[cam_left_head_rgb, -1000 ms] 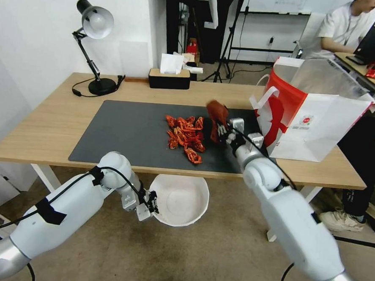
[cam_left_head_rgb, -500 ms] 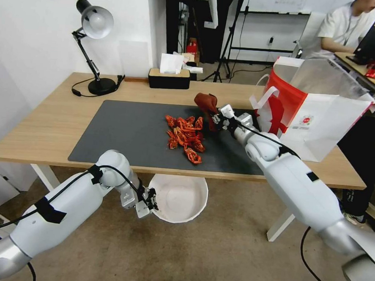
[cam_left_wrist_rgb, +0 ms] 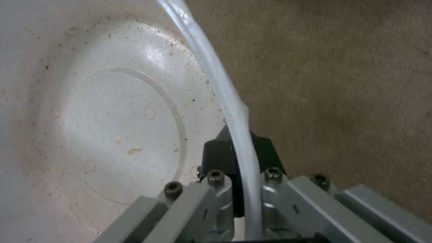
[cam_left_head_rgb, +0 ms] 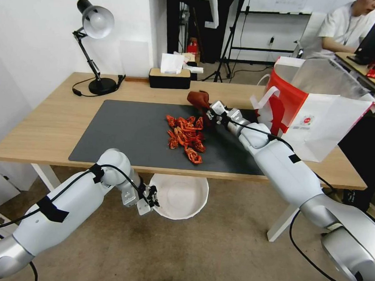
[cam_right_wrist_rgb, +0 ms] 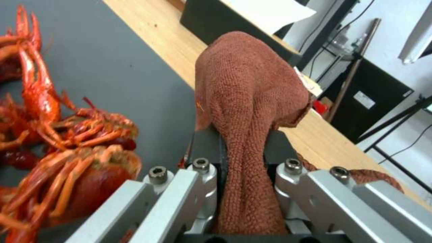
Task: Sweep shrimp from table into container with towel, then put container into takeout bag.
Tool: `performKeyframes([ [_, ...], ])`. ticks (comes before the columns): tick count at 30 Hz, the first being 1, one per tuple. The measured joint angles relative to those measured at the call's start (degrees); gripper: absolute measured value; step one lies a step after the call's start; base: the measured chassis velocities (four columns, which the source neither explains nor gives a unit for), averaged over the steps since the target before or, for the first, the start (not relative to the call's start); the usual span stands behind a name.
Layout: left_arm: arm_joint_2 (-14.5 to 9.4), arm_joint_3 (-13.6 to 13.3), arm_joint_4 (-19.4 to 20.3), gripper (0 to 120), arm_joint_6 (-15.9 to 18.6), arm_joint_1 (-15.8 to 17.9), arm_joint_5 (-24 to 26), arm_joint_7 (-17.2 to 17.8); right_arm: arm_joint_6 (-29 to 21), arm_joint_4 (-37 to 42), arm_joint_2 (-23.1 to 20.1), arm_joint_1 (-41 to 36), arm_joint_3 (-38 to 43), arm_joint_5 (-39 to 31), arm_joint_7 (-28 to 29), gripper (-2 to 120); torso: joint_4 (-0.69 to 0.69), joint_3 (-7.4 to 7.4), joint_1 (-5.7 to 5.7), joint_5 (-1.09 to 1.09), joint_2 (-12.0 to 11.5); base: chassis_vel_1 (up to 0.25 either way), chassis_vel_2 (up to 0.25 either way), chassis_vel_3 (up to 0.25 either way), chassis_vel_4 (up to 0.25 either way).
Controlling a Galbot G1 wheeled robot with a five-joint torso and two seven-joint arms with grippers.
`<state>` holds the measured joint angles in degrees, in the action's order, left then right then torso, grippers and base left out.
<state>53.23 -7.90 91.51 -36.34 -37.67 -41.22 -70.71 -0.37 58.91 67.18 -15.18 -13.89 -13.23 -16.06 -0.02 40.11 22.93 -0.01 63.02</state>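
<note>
Wooden table (cam_left_head_rgb: 48,123) ahead of me, dark mat (cam_left_head_rgb: 124,132) across its middle. Shrimp (cam_left_head_rgb: 186,137) piled on the mat, toward its near edge. My right gripper (cam_left_head_rgb: 209,112) sits just beyond the pile on its far right side, fingers clamped on the towel (cam_left_head_rgb: 199,99), which bunches out past the fingertips; cloth fills the gap between the pads (cam_right_wrist_rgb: 205,148). My left gripper (cam_left_head_rgb: 152,197) is below the table's near edge, pinching the rim of the container (cam_left_head_rgb: 179,197), rim wedged between both fingers (cam_left_wrist_rgb: 216,155). Container mouth lies under the edge, nearly below the pile. Takeout bag (cam_left_head_rgb: 316,118) stands open at right, near the right arm. Bare mat to the pile's left.
</note>
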Motion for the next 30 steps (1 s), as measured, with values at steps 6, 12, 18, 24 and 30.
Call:
performKeyframes([
  [6, -1.2, 0.2, 1.8, 0, -0.1, -0.4, -0.3, 0.0, 0.0, 0.8, -0.2, -1.0, 0.2, 0.1, -0.8, 10, 0.02, -0.01, -0.02, 0.01, 0.0, 0.0, 0.0, 0.0, 0.0],
  [12, -1.6, 0.3, 2.1, 0, -0.9, -0.2, -1.1, 0.0, -0.2, 1.5, -0.7, -1.9, 0.3, 0.2, -1.8, 10, 0.0, 0.0, -0.01, 0.01, 0.0, 0.0, 0.0, 0.0, 0.0],
  [18, -1.4, 1.1, 1.6, 0, -0.8, -0.1, -0.5, 0.2, -0.6, 2.2, -1.3, -2.3, 0.3, 0.2, -2.9, 10, 0.02, 0.0, -0.01, 0.01, 0.0, 0.0, 0.0, 0.0, 0.0],
  [24, -2.0, 1.3, 2.2, 0, -1.2, -0.1, -1.2, 0.1, -0.8, 3.1, -2.3, -2.7, 0.1, -0.4, -3.8, 10, 0.01, 0.0, -0.01, 0.02, 0.0, 0.0, 0.0, 0.0, 0.0],
  [30, -2.9, -0.4, 2.5, 0, -1.3, 0.3, -1.5, -0.7, -0.8, 4.6, -3.2, -3.3, -0.1, -0.9, -4.0, 10, 0.02, 0.0, -0.01, 0.0, 0.0, 0.0, 0.0, 0.0, 0.0],
])
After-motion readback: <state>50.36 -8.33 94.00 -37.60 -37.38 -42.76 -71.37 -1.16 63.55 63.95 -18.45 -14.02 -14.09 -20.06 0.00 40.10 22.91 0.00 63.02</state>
